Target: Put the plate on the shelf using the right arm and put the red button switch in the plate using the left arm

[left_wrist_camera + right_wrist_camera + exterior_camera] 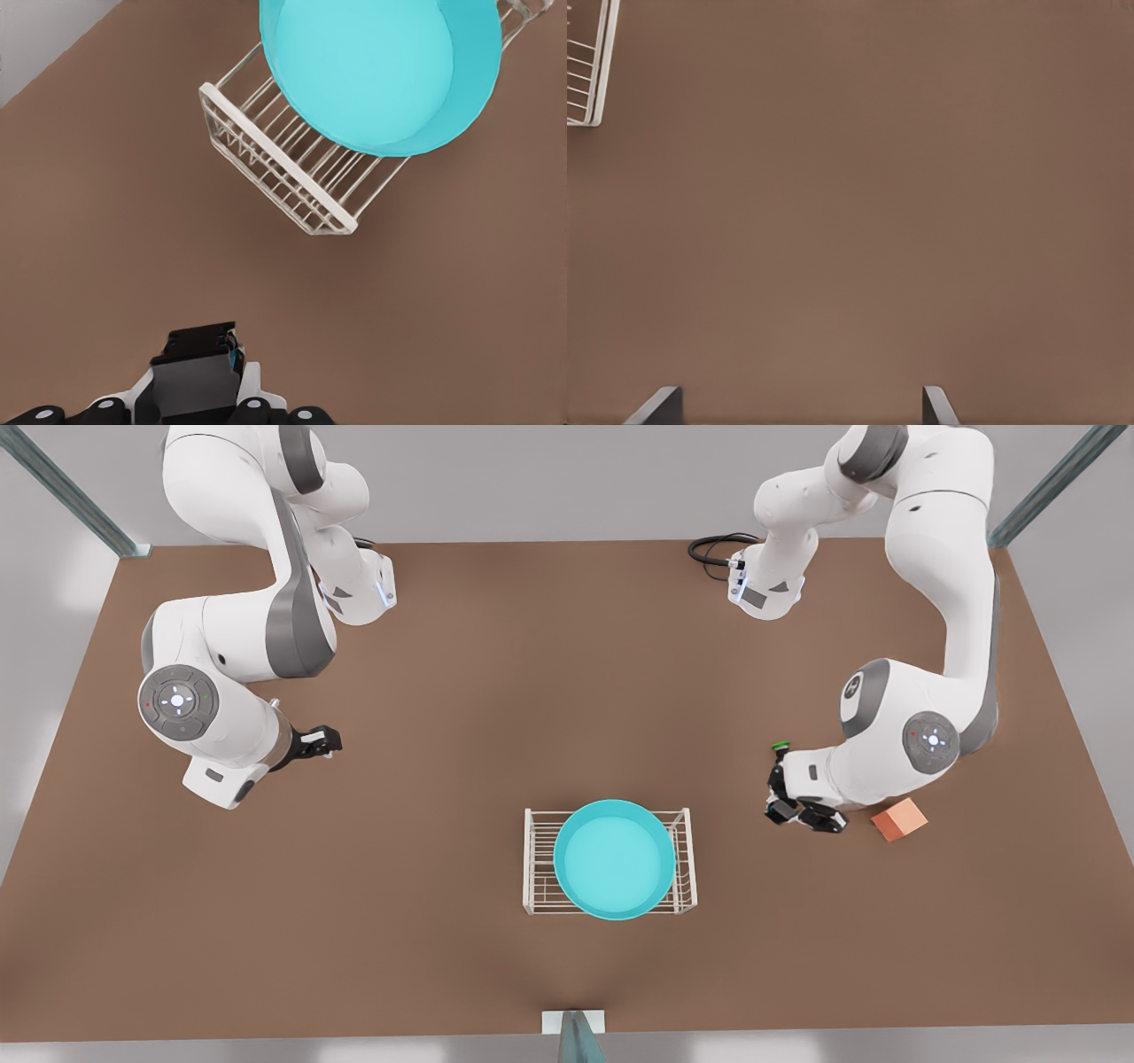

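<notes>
The cyan plate point(614, 858) lies flat on the white wire shelf point(539, 859) near the table's front middle. It shows again in the left wrist view, plate point(372, 62) on shelf point(266, 150). My left gripper point(780, 806) is low over the table on the front view's right, a short way from the shelf. Its fingers point(190, 390) are shut on a small dark body, the red button switch point(202, 341); its red cap is hidden. My right gripper point(330, 741) waits on the front view's left, open point(800, 391) with nothing between its fingers.
A green-capped switch point(780, 747) sits just behind the left gripper. A salmon-orange cube point(898, 819) lies beside that arm's wrist. A black cable point(718, 549) loops at the table's back. Bare brown table point(425, 717) lies between the two arms and the shelf.
</notes>
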{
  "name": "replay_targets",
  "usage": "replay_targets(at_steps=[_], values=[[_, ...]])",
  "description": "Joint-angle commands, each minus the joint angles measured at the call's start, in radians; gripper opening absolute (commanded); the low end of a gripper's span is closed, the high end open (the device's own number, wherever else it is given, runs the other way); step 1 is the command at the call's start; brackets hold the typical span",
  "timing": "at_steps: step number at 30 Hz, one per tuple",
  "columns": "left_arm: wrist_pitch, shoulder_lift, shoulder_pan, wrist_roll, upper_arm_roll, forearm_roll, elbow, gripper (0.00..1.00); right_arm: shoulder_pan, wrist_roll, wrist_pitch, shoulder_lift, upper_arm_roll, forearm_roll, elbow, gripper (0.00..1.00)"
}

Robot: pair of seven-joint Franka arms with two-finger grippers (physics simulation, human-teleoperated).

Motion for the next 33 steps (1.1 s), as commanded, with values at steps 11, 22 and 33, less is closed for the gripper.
replay_targets(at_steps=[11,22,33], values=[[0.331,0.146,-0.276,-1.378,0.004,0.077,0.09,0.45,-0.106,0.035,-0.009,-0.052,-0.065,0.063,0.001,1.0],[0.417,0.257,-0.382,-1.598,0.033,0.246,0.213,1.0,-0.104,0.037,-0.007,-0.052,-0.048,0.062,0.001,1.0],[-0.16,0.025,0.015,-0.65,0.077,0.199,0.084,1.0,-0.101,0.035,-0.006,-0.052,-0.046,0.062,0.001,1.0]])
